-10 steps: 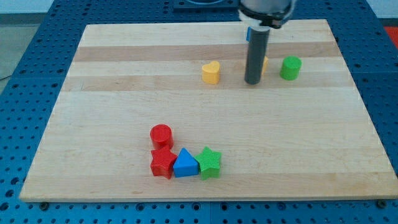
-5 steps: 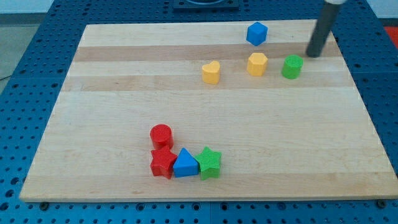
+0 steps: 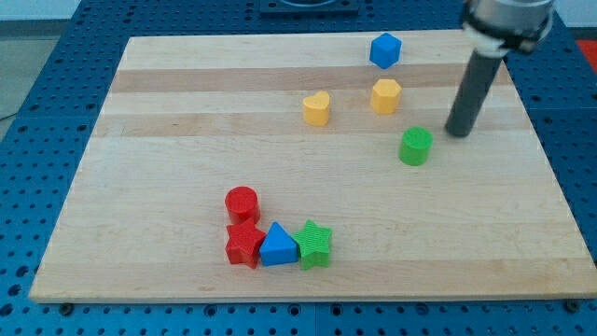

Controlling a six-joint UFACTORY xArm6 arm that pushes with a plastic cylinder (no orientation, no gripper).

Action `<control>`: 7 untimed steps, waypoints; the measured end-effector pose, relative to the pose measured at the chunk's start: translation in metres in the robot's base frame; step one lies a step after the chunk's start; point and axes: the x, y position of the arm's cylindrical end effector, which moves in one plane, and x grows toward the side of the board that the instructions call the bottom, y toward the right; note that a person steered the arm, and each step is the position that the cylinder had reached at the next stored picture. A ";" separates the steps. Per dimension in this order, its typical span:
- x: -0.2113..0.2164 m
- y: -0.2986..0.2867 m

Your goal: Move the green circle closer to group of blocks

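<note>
The green circle (image 3: 415,147) is a short green cylinder right of the board's middle. My tip (image 3: 457,133) is just to its upper right, a small gap apart. A group of blocks sits near the view's bottom: a red cylinder (image 3: 242,203), a red star (image 3: 244,244), a blue triangle (image 3: 278,245) and a green star (image 3: 314,244), packed together. The green circle is far to the upper right of this group.
A yellow heart (image 3: 317,107), a yellow hexagon (image 3: 385,95) and a blue hexagon (image 3: 384,49) stand in the board's upper part, above and left of the green circle. The wooden board (image 3: 168,140) lies on a blue perforated table.
My tip swung from the board's middle top to the right edge, then came down left. The green circle has slid down and left, away from the yellow hexagon's row.
</note>
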 end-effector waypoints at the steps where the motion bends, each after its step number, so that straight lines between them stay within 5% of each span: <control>1: 0.056 -0.095; 2: 0.076 -0.129; 4: 0.006 -0.071; 5: 0.002 -0.142; 6: 0.044 -0.192; 7: 0.041 -0.190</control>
